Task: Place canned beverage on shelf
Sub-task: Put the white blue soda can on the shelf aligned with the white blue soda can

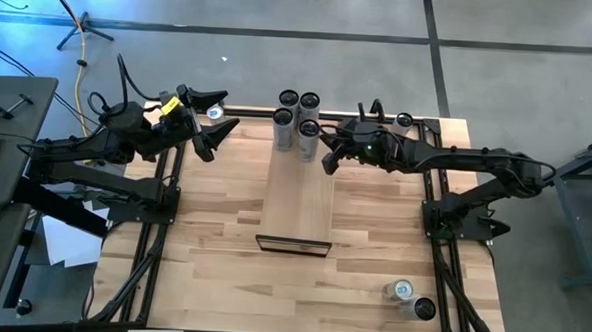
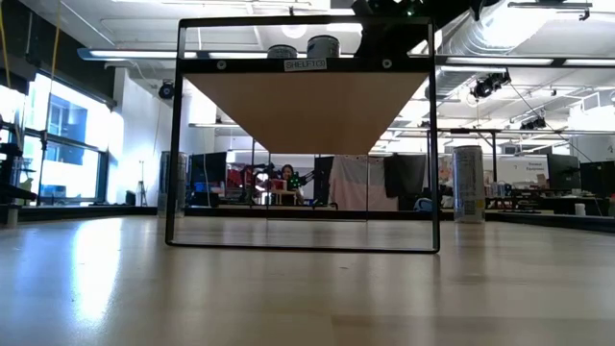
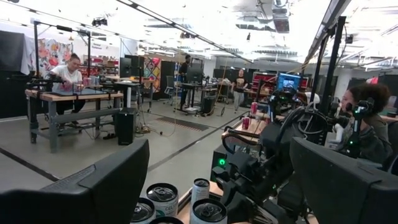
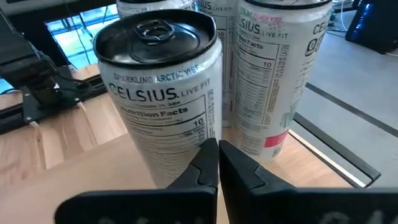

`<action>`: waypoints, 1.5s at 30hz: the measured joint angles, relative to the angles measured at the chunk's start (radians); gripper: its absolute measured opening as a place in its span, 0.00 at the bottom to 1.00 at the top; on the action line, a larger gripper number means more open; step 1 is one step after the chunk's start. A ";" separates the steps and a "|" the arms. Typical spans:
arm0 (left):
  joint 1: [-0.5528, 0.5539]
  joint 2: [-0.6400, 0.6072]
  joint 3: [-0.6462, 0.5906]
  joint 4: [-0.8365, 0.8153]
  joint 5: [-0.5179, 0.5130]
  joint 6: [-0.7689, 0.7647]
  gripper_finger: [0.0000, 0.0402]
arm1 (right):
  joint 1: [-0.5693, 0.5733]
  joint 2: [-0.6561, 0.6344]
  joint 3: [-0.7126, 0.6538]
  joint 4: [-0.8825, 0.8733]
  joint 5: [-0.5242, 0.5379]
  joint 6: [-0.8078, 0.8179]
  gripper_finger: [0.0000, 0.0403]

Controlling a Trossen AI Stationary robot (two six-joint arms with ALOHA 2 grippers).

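The shelf (image 1: 296, 201), a long pale board on a dark frame, stands mid-table. Its short end faces the low view (image 2: 307, 106). Several white Celsius cans (image 1: 298, 116) stand upright on its far end and also show in the right wrist view (image 4: 163, 93) and the left wrist view (image 3: 163, 199). My right gripper (image 1: 327, 159) is shut, its tips (image 4: 217, 155) just in front of the nearest can's side. My left gripper (image 1: 215, 132) is open and empty, raised left of the shelf's far end, facing the cans (image 3: 217, 183). My right gripper's shut fingertips (image 4: 208, 163) stand level against the lower side of the nearest can (image 4: 180, 134), coming from the table's right. I cannot tell whether they touch it. The can stands upright on the shelf.
Two more cans (image 1: 410, 297) are on the tabletop at the near right; neither shows in the low view (image 2: 468, 183). Black frame rails (image 1: 163, 230) run along both sides of the table. People and workbenches are in the room beyond.
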 joint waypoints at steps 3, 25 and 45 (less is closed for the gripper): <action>0.000 0.000 0.000 0.000 0.000 0.000 0.89 | 0.000 0.006 0.000 -0.004 -0.007 0.010 0.00; 0.000 0.000 0.000 0.000 0.000 0.001 0.89 | 0.061 0.005 0.000 -0.001 -0.010 0.053 0.00; 0.000 0.000 0.000 0.000 0.001 0.001 0.89 | 0.184 0.154 0.000 0.165 0.079 0.118 0.00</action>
